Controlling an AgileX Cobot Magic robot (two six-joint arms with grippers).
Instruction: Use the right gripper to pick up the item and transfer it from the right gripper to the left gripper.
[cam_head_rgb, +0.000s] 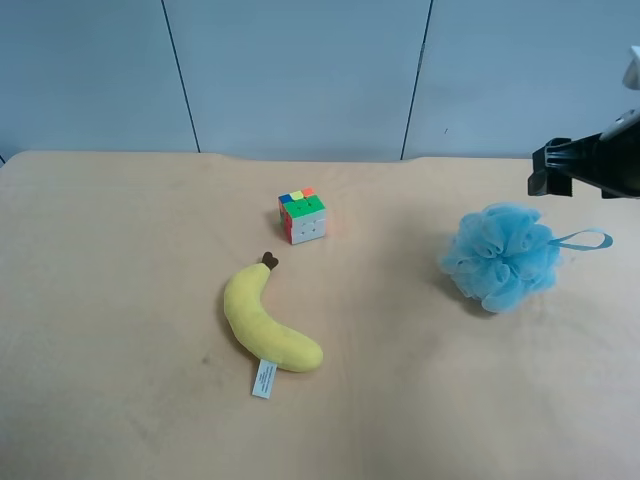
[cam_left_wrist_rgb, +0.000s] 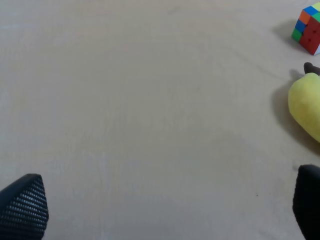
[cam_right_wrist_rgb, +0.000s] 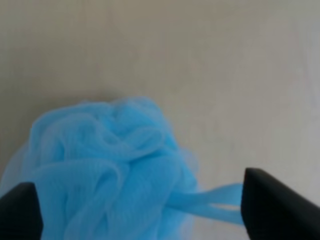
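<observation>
Right pincer (cam_right_wrist_rgb: 147, 207) has its jaws set wide apart with nothing between them yet; its two dark tips sit in the lower corners of the right wrist view, on either side of the bath pouf (cam_head_rgb: 502, 255). The pouf lies on the desk (cam_head_rgb: 120, 300) at the right of the exterior high view, its ribbon loop (cam_head_rgb: 585, 239) trailing toward the right edge.

Left pincer (cam_left_wrist_rgb: 165, 205) is likewise spread and empty, over bare desk.

The pouf looks very light, soft and springy. Gathered mesh should squash a good deal before the jaws bite, so a shallow pinch would likely catch only loose frills. Closing across the middle of the ball seems safest. The ribbon is thin and limp, and a poor hold. Gripping toward one side would probably leave mesh free for the handover.

The right arm is cut off at the right edge of the exterior high view, and the left arm is not in it at all. The right wrist view is blurred and crops the pouf at the bottom. How high the jaws stand above the pouf cannot be told.
</observation>
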